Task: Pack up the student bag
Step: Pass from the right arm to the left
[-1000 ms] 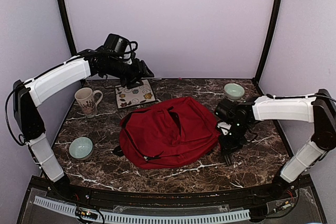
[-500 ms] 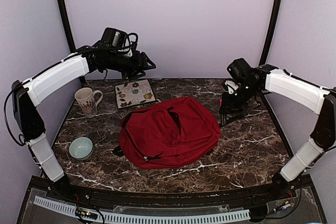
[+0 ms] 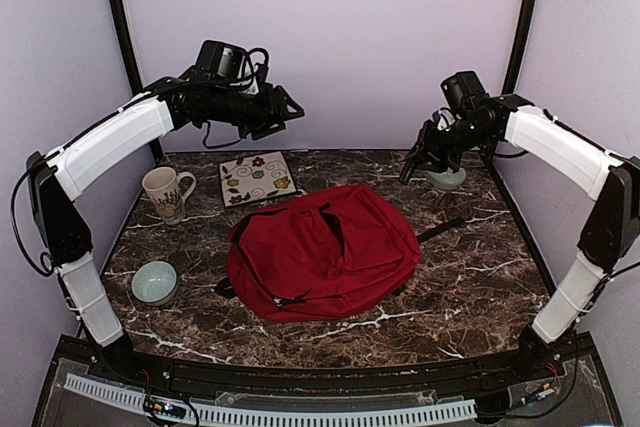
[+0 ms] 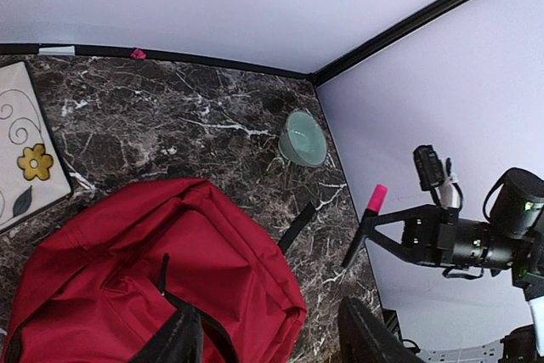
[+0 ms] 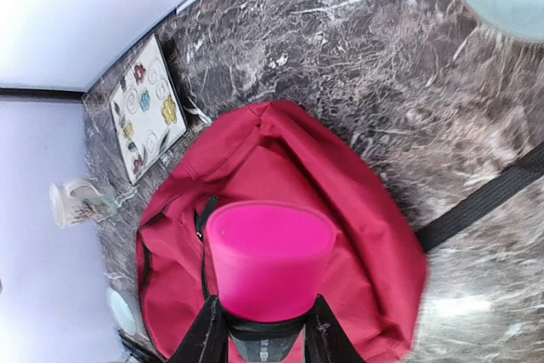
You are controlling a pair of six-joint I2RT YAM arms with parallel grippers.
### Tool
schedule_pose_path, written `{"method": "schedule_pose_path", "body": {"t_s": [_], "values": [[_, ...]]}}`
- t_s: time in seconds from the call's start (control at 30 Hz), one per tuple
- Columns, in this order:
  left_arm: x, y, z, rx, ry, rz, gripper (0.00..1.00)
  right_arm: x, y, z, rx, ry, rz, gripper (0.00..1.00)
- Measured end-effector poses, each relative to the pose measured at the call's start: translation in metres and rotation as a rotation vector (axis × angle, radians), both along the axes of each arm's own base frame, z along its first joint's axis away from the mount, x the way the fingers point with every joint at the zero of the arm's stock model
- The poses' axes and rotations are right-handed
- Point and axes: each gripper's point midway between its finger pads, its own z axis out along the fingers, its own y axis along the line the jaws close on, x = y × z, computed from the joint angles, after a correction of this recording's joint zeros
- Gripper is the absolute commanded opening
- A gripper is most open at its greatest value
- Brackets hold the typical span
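Right gripper (image 3: pixel 411 169) is clamped on a pink cylinder (image 5: pixel 270 254), pink end poking out past the fingers, dark base pinched between them. It's up in the air near the back right corner of the tabletop (image 3: pixel 480 287), just by a pale green bowl (image 3: pixel 447 178) in the overhead view. Left gripper (image 3: pixel 288 113) is also raised, over by the back left, fingers spread w/ nothing between them. Student bag (image 3: pixel 320 252) lies flat in the middle of the tabletop, neither gripper touching it, black strap (image 3: pixel 440 230) trailing out on the right side. Other stuff: flowery tile (image 3: pixel 257 178) behind the bag, patterned mug (image 3: pixel 165 192) standing at the left, 2nd green bowl (image 3: pixel 155 282) front left, all apart from the bag
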Motion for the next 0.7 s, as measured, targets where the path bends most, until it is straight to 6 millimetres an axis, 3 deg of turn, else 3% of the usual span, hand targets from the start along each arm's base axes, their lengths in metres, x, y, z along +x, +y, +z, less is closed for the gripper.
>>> {"method": "schedule_pose_path", "body": {"t_s": [0.2,0.47,0.57,0.7], "values": [[-0.03,-0.052,-0.015,-0.02,0.062,-0.073,0.55,-0.022,-0.004,-0.037,0.127,0.155,-0.178,0.0],[-0.086,-0.139,-0.067,-0.03,0.192,-0.251,0.54,-0.026,0.001,-0.011,0.276,0.155,-0.257,0.0],[-0.106,-0.16,-0.081,-0.023,0.215,-0.309,0.54,-0.035,0.004,-0.013,0.326,0.192,-0.259,0.0],[-0.122,-0.176,-0.08,-0.042,0.195,-0.353,0.53,-0.045,0.011,-0.016,0.384,0.255,-0.255,0.0]]}}
